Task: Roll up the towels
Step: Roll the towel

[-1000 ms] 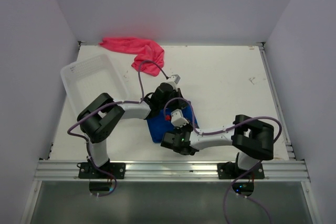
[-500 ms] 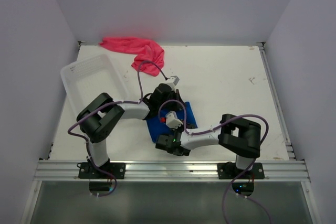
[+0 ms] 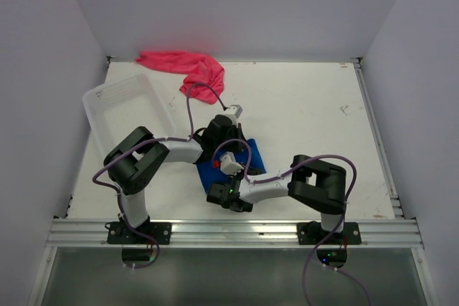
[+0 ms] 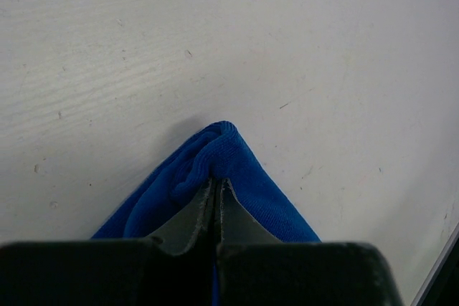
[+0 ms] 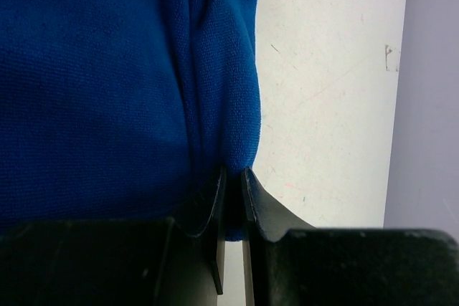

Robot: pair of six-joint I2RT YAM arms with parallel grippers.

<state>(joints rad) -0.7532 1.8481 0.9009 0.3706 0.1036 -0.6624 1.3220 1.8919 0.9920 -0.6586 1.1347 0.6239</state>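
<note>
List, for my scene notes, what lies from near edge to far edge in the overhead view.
Silver metal rail → royal blue cloth towel → bright pink-red cloth towel. The white slotted plastic basket is off to the left, between the two towels in depth.

Near towel (image 3: 255, 157) on table (image 3: 315, 112) centre-front, left gripper (image 4: 215, 181) at its far edge, right gripper (image 5: 233, 177) at its near edge, basket (image 3: 118, 105) to the left, well apart, far towel (image 3: 183, 66) behind the basket, at the table's back edge.

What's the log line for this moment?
blue towel: mid-table, gripped by both arms | left fingers: shut on corner | right fingers: shut on edge | pink towel: crumpled at far edge, not rolled
</note>
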